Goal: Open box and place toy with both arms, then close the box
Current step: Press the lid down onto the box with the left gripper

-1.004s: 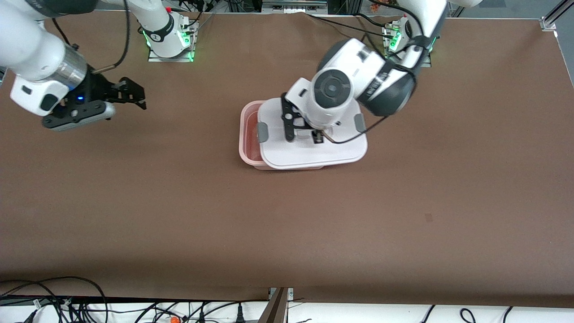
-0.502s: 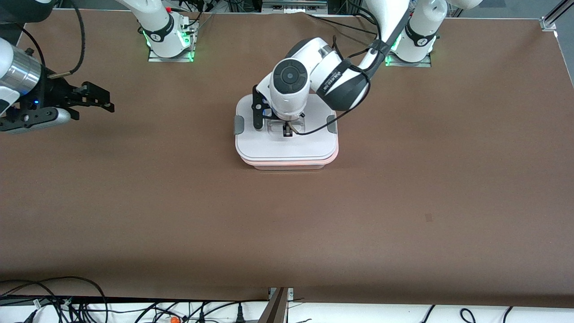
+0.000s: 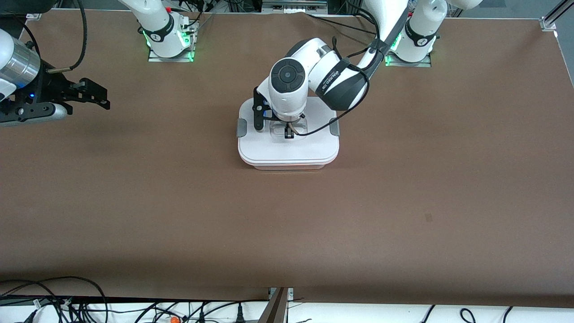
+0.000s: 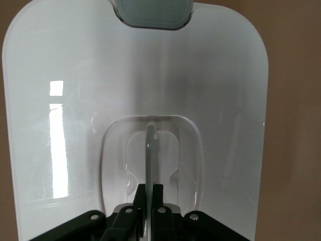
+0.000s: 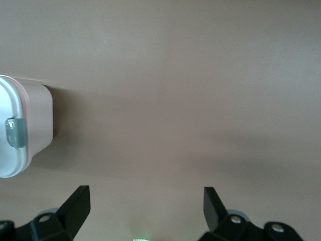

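Note:
The box [image 3: 287, 154] stands mid-table, with its white lid [image 3: 314, 148] lying squarely on the pinkish tub and grey clips [image 3: 241, 128] on its sides. My left gripper [image 3: 289, 133] is over the lid's middle and is shut on the clear recessed handle [image 4: 150, 145]; the left wrist view shows my left gripper [image 4: 150, 193] pinching the thin handle fin. My right gripper [image 3: 106, 98] is open and empty, over bare table toward the right arm's end. In the right wrist view my right gripper [image 5: 145, 201] points down at bare table, well apart from the box. The toy is hidden.
The brown table [image 3: 287, 224] spreads wide around the box. The arm bases [image 3: 168, 42] stand along the table's edge farthest from the front camera. Cables [image 3: 67, 300] hang below the edge nearest that camera.
The lid, held by my left gripper, has moved from an offset position onto the tub and settled squarely on it. My right gripper has drawn back toward the right arm's end.

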Robot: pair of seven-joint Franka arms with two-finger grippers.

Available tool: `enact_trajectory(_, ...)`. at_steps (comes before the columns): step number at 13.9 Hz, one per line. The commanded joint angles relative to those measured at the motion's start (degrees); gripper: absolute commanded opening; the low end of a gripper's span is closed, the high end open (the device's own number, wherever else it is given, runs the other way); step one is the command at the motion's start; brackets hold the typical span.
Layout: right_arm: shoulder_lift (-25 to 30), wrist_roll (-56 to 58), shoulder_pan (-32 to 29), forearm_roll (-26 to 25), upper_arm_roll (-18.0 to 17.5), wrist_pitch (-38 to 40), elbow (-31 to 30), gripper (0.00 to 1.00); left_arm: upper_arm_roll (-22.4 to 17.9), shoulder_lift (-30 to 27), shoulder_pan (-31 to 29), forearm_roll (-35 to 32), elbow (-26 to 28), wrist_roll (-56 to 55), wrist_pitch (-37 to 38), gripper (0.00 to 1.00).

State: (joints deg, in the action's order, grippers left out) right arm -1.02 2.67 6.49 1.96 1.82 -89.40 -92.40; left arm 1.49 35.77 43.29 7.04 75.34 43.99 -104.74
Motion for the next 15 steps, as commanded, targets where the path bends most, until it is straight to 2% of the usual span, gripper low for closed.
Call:
enact_trajectory(1, 0.84, -0.56, -1.22, -1.69, -1.30, 0.81, 0.03, 1.00, -0.08, 0.09, 0.12, -1.06, -0.37, -0.66, -0.02, 0.00)
enact_trajectory(15, -0.03, -0.12, -0.51, -2.13, -0.86, 0.81, 3.54, 1.00, -0.25, 2.73, 0.47, -1.06, -0.98, -3.13, -1.52, 0.00)
